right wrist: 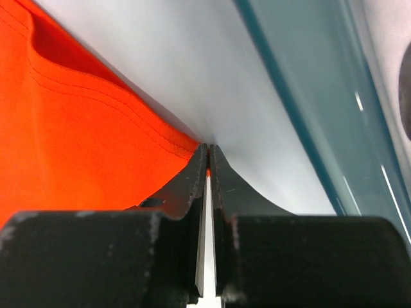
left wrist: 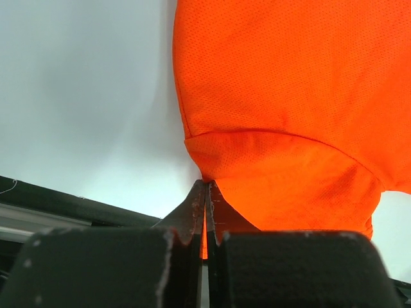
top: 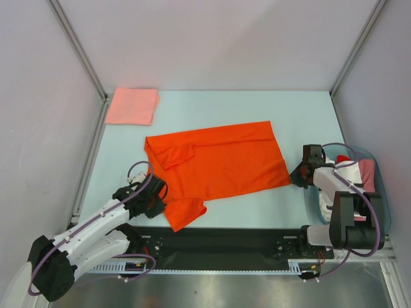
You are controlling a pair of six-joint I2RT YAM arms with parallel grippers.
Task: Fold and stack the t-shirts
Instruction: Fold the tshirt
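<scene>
Top view: the orange-red t-shirt (top: 218, 163) lies spread across mid-table, and a folded salmon-pink t-shirt (top: 132, 106) sits in the far left corner.

Left wrist view: the left gripper (left wrist: 205, 187) is clamped tight on the orange-red t-shirt's near edge, right by a seam.

Right wrist view: the right gripper (right wrist: 207, 154) pinches the hem corner, near the blue-green tub (right wrist: 302, 83).

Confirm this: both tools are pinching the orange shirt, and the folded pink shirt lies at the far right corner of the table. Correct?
Not quite: the folded pink shirt lies at the far left corner of the table, as the top external view shows. The left tool and right tool are indeed both pinching the orange shirt.
</scene>
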